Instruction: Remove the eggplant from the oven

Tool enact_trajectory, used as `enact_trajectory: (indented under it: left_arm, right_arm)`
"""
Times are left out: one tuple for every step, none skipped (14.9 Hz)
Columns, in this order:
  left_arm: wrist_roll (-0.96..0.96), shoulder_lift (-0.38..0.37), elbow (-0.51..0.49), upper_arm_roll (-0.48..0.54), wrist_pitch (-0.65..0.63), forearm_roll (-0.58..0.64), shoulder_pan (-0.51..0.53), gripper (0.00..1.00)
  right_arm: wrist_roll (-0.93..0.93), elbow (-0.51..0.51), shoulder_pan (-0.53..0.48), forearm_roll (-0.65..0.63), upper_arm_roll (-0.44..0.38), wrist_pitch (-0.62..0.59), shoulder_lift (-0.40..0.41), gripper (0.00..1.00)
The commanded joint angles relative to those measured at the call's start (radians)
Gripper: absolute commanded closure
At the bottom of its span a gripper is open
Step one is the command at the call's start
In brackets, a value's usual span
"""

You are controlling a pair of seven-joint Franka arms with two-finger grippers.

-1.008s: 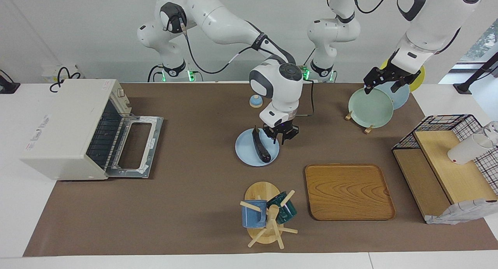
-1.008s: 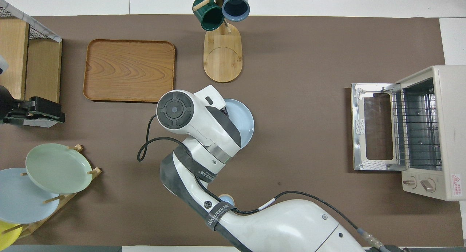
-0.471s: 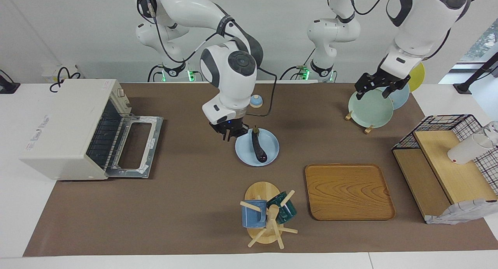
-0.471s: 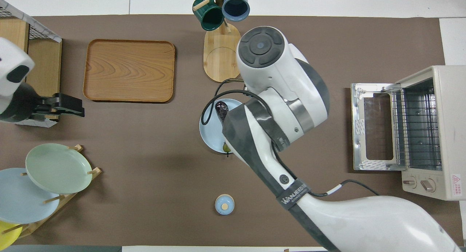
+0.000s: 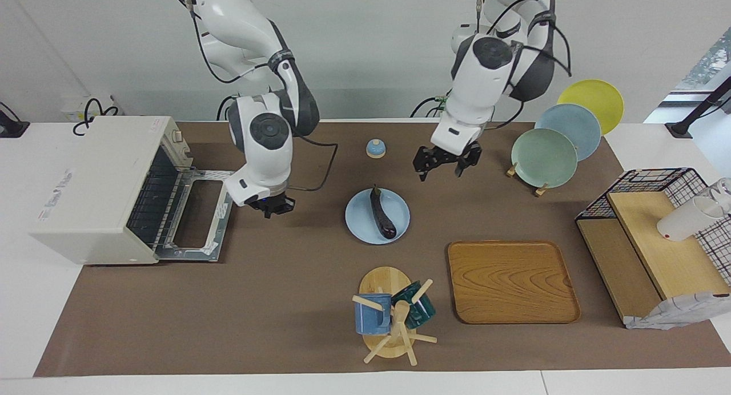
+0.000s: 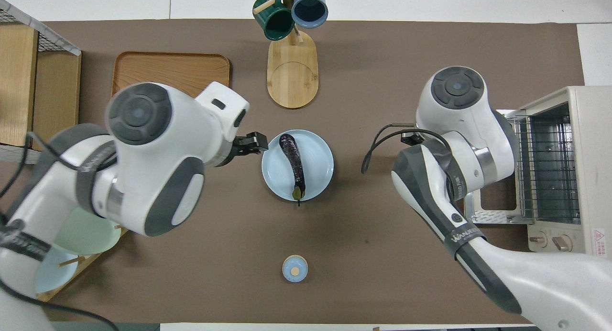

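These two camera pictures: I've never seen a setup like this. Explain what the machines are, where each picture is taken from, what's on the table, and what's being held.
Two white robot arms work at a brown-covered table. One picture looks across the table at them; the other looks down from above their end.

The slim dark purple eggplant lies on a round light blue plate mid-table. The white boxy toaster oven stands at the right arm's end, door folded down, only its wire rack showing inside.

The right gripper hangs beside the oven door, jaws shut, holding nothing. The left gripper hovers over the table near the plate, jaws open, also holding nothing.

Also there: a wooden tray, a mug tree, a rack of plates, and a small blue bell.
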Motion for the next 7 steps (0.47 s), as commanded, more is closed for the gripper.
enact_trajectory:
  left_arm:
    - [-0.038, 0.098, 0.003, 0.023, 0.085, -0.009, -0.080, 0.00]
    - [-0.071, 0.124, 0.003, 0.024, 0.113, -0.009, -0.104, 0.00]
    - [-0.126, 0.157, 0.003, 0.024, 0.154, -0.009, -0.123, 0.00]
    - [-0.171, 0.190, 0.003, 0.024, 0.201, -0.007, -0.143, 0.00]
    - [-0.188, 0.218, 0.003, 0.026, 0.238, -0.007, -0.166, 0.00]
    - [-0.187, 0.235, 0.003, 0.026, 0.257, -0.006, -0.170, 0.00]
    - [-0.179, 0.240, 0.003, 0.026, 0.265, 0.001, -0.170, 0.00]
  right_arm:
    - [-0.031, -0.147, -0.045, -0.020, 0.016, 0.084, -0.069, 1.00]
    - [-0.032, -0.154, -0.049, -0.033, 0.016, 0.087, -0.065, 1.00]
    - [-0.034, -0.167, -0.074, -0.069, 0.016, 0.100, -0.062, 1.00]
    - [-0.037, -0.193, -0.089, -0.083, 0.018, 0.141, -0.062, 1.00]
    - [-0.039, -0.210, -0.092, -0.086, 0.016, 0.173, -0.060, 1.00]
    - [-0.039, -0.215, -0.098, -0.090, 0.016, 0.181, -0.059, 1.00]
    - [-0.039, -0.215, -0.104, -0.090, 0.018, 0.181, -0.057, 0.99]
